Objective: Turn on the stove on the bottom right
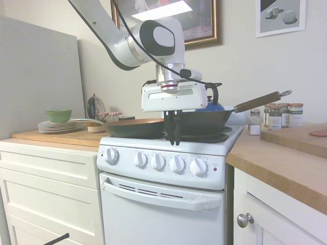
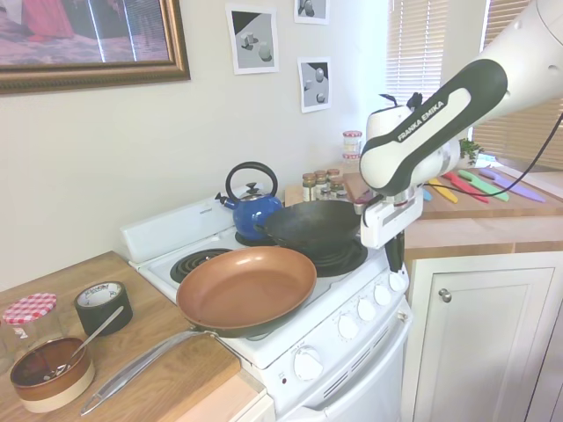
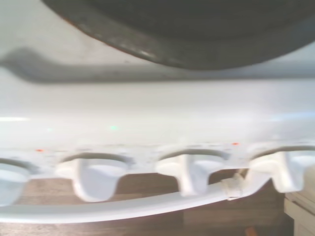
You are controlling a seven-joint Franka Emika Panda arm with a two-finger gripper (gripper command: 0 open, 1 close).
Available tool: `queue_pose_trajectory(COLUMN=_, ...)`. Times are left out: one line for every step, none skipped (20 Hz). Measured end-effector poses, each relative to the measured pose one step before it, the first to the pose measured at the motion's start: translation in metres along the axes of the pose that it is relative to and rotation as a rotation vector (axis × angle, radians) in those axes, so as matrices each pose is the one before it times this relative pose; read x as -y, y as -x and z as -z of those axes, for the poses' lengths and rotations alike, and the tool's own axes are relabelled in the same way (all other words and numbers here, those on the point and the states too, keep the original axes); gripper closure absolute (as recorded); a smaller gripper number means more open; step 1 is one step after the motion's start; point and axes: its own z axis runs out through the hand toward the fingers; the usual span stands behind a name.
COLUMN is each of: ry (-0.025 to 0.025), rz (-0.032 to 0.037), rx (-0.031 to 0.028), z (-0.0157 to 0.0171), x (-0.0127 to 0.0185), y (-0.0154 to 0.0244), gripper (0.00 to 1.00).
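The stove (image 1: 153, 204) is a narrow white range with five round white knobs (image 1: 158, 162) and a small red light (image 1: 215, 169) on its front panel. My gripper (image 1: 174, 142) points straight down at the front edge of the cooktop. It hangs just above the panel, over the fourth knob from the left (image 1: 177, 164). Its fingers stand close together, shut on nothing. In the second exterior view the gripper (image 2: 394, 264) hangs over the far knobs (image 2: 383, 294). The wrist view looks down on several knobs (image 3: 192, 169) and the oven handle (image 3: 123, 209).
A copper frying pan (image 1: 135, 127) and a dark wok (image 1: 204, 121) with a wooden handle (image 1: 258, 101) sit on the front burners, close behind the gripper. A blue kettle (image 2: 255, 211) stands at the back. Spice jars (image 1: 276, 116) and wooden counters (image 1: 286, 163) flank the stove.
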Motion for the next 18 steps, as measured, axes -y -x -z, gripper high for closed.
queue_pose_trajectory(ry=0.00237, rz=-0.00252, rx=-0.00041, z=-0.00164, x=-0.00178, y=-0.00133, gripper=1.00)
queue_pose_trajectory(ry=0.00190, rz=-0.00206, rx=-0.00021, z=-0.00187, x=-0.00142, y=-0.00126, gripper=1.00)
queue_pose_trajectory(ry=0.00065, rz=-0.00236, rx=-0.00157, z=-0.00234, x=-0.00135, y=-0.00167, gripper=1.00)
queue_pose_trajectory(ry=0.00046, rz=-0.00264, rx=-0.00132, z=-0.00305, x=-0.00114, y=-0.00181, gripper=1.00)
queue_pose_trajectory(ry=0.00118, rz=-0.00199, rx=-0.00019, z=-0.00385, x=-0.00100, y=-0.00192, gripper=1.00)
queue_pose_trajectory(ry=0.00017, rz=-0.00141, rx=-0.00234, z=-0.00427, x=-0.00109, y=-0.00246, gripper=1.00)
queue_pose_trajectory(ry=0.00157, rz=-0.00100, rx=-0.00037, z=-0.00418, x=-0.00128, y=-0.00258, gripper=1.00)
queue_pose_trajectory(ry=0.00124, rz=0.00001, rx=-0.00095, z=-0.00403, x=-0.00146, y=-0.00282, gripper=1.00)
queue_pose_trajectory(ry=0.00187, rz=0.00071, rx=-0.00004, z=-0.00350, x=-0.00184, y=-0.00274, gripper=1.00)
queue_pose_trajectory(ry=0.00146, rz=0.00089, rx=-0.00069, z=-0.00283, x=-0.00173, y=-0.00288, gripper=1.00)
queue_pose_trajectory(ry=0.00113, rz=-0.00093, rx=-0.00137, z=-0.00198, x=-0.00177, y=-0.00298, gripper=1.00)
queue_pose_trajectory(ry=0.00034, rz=-0.00155, rx=-0.00186, z=-0.00145, x=-0.00184, y=-0.00303, gripper=1.00)
queue_pose_trajectory(ry=0.00088, rz=-0.00027, rx=-0.00003, z=-0.00129, x=-0.00182, y=-0.00269, gripper=1.00)
queue_pose_trajectory(ry=0.00031, rz=-0.00042, rx=0.00031, z=-0.00107, x=-0.00191, y=-0.00246, gripper=1.00)
queue_pose_trajectory(ry=-0.00057, rz=-0.00016, rx=0.00016, z=-0.00088, x=-0.00144, y=-0.00211, gripper=1.00)
queue_pose_trajectory(ry=-0.00135, rz=0.00151, rx=0.00002, z=-0.00092, x=-0.00085, y=-0.00212, gripper=1.00)
queue_pose_trajectory(ry=-0.00154, rz=0.00156, rx=-0.00047, z=-0.00137, x=-0.00046, y=-0.00181, gripper=1.00)
queue_pose_trajectory(ry=-0.00138, rz=0.00136, rx=-0.00145, z=-0.00196, x=0.00028, y=-0.00131, gripper=1.00)
